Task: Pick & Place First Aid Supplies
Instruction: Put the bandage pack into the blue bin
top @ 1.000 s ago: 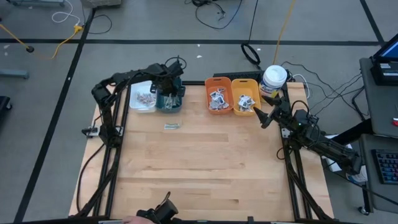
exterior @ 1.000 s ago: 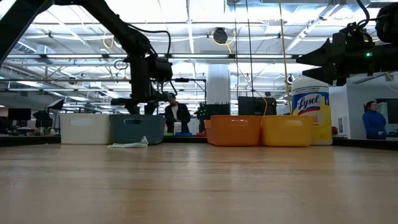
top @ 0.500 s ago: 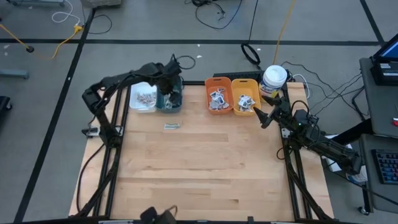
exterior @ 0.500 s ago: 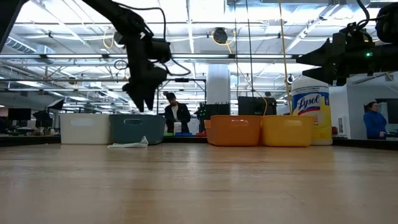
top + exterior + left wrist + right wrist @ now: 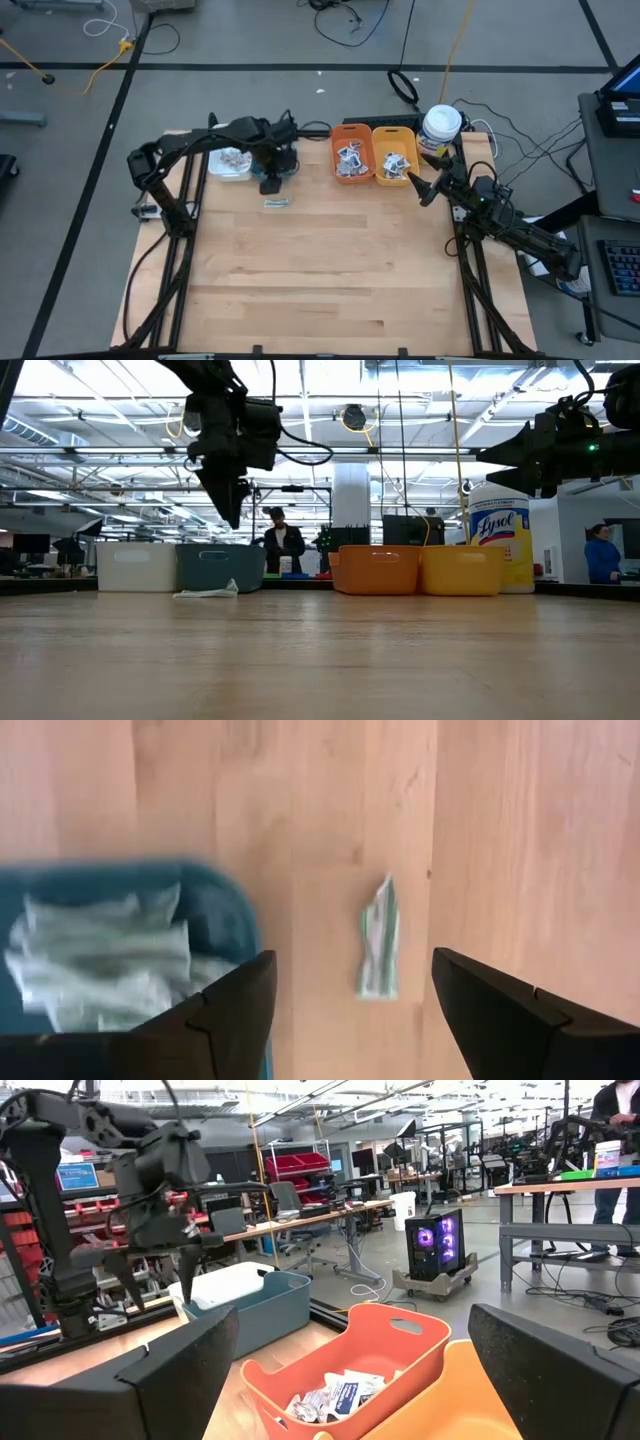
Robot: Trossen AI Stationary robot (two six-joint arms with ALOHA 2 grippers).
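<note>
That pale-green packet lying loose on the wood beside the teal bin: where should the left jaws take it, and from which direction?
Probably from straight above, across its narrow middle. The pale-green packet lies flat and slightly crumpled on the table, apart from the teal bin, so a side approach finds no edge. The left gripper hangs above it, jaws open.

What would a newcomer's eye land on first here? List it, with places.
The row of four bins along the table's far edge: white bin, teal bin, orange bin, yellow bin, all holding packets. One pale-green strip lies alone on the wood before the teal bin, with the open left gripper above it. The right gripper waits, open, beside the yellow bin.
</note>
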